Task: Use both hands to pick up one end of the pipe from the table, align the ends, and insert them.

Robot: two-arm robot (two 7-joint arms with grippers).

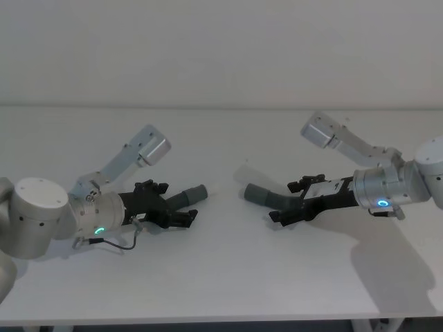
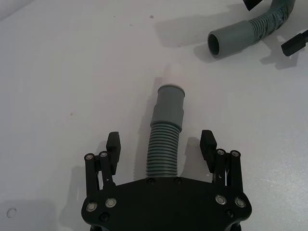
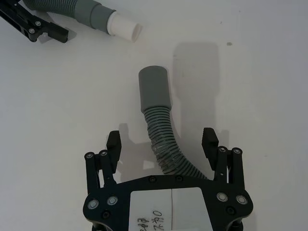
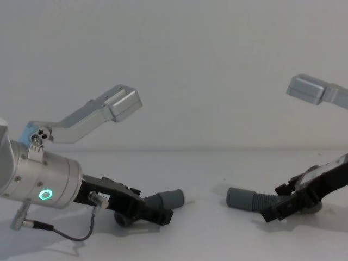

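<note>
Head view: my spread left gripper (image 1: 176, 203) straddles the straight hose (image 1: 181, 199), my spread right gripper (image 1: 287, 201) the bent hose (image 1: 274, 199); I'd clamp just behind each cuff (image 1: 199, 193).

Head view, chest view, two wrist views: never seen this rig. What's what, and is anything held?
It is a two-armed robot at a white table. The head view looks down from above, the chest view looks across from lower down, and each wrist view rides on one arm. Two grey ribbed hose pieces lie on the table, not joined. The left end effector straddles the white-tipped hose piece. The right end effector straddles the curved hose piece. Both are open, so nothing is held.
</note>
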